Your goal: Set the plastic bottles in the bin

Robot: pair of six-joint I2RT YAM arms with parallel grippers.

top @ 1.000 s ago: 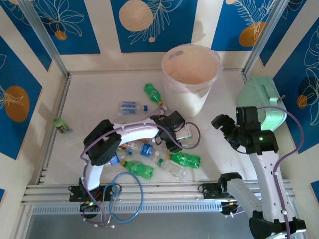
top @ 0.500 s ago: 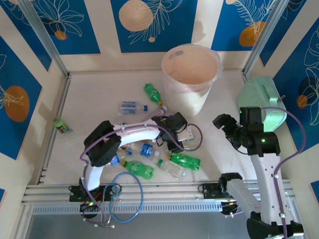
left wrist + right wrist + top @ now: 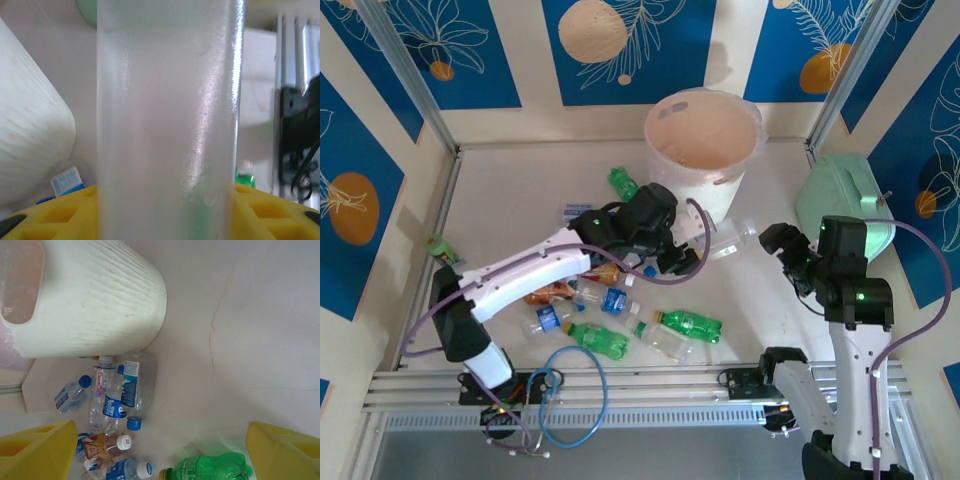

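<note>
Clear bottle (image 3: 165, 125) — up off the table (image 3: 520, 190) now, clamped across its body between the left gripper's (image 3: 688, 256) yellow pads (image 3: 50, 215). A second ago that gripper sat low in the pile. Since then the arm has risen almost straight up, so the bottle hangs just beside the bin (image 3: 715, 195), at its near wall and not over the mouth. You likely need more lift before release. Right gripper (image 3: 775, 245) waits with jaws wide apart, nothing between them. Other bottles (image 3: 690, 323) lie on the near table — plenty left.
</note>
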